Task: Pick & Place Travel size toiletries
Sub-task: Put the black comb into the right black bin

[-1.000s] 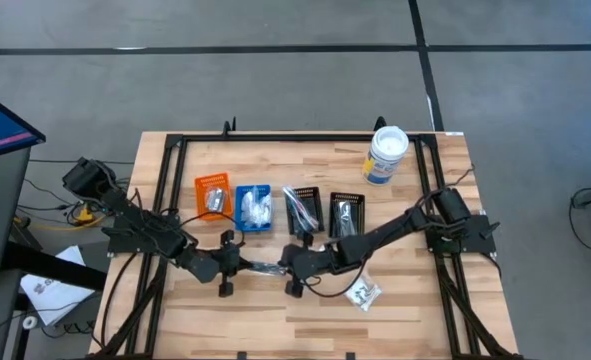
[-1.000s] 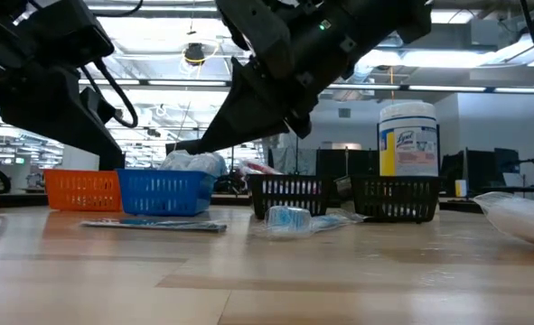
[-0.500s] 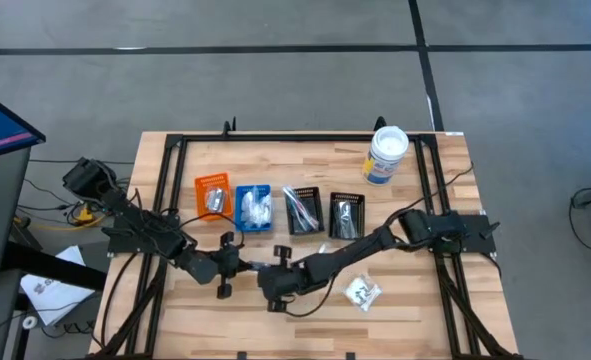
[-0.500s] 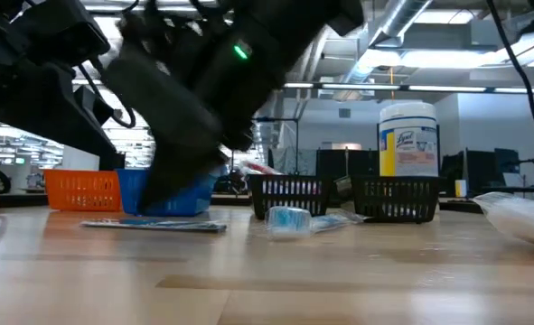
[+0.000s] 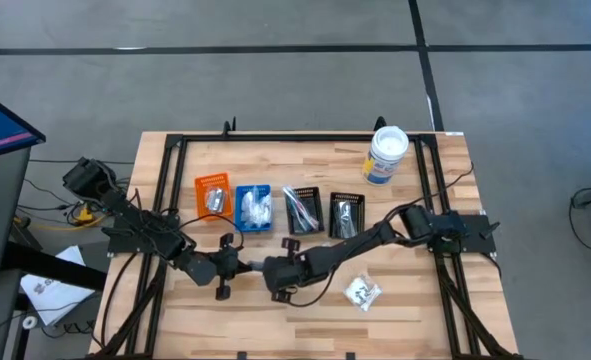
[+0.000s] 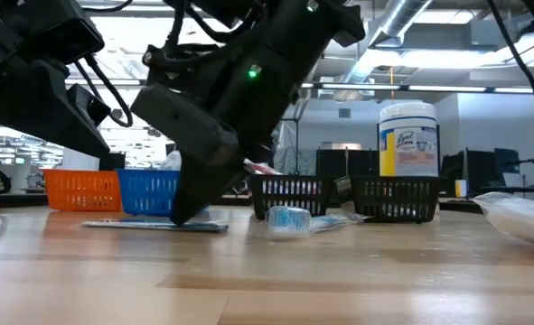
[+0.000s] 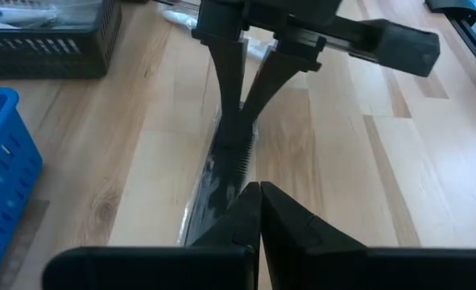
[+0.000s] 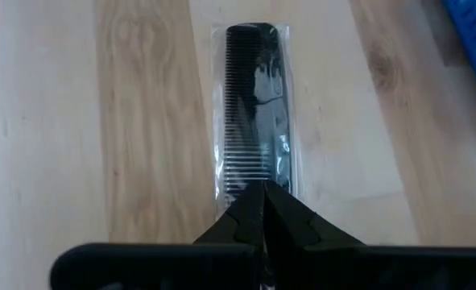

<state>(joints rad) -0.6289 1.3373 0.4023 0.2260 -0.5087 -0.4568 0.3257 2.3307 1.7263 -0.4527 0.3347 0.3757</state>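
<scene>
Comb [image 8: 255,105], black and clear-wrapped, lies flat on the counter [image 5: 415,300] toward its front edge, between the two grippers. Right gripper [image 8: 261,193] sits at one end, fingers pressed together; left gripper [image 7: 259,193] faces the other end, likewise shut; whether either pinches the wrapper is hard to tell. Lifting well probably needs one end tipped up first. Bins [image 5: 253,208] behind and a packet [image 5: 362,292] nearby leave room.

A clear-wrapped black comb [image 8: 254,109] lies flat on the table.

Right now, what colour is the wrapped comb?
Black, in a clear wrapper; comb shows best in the right wrist view.
</scene>
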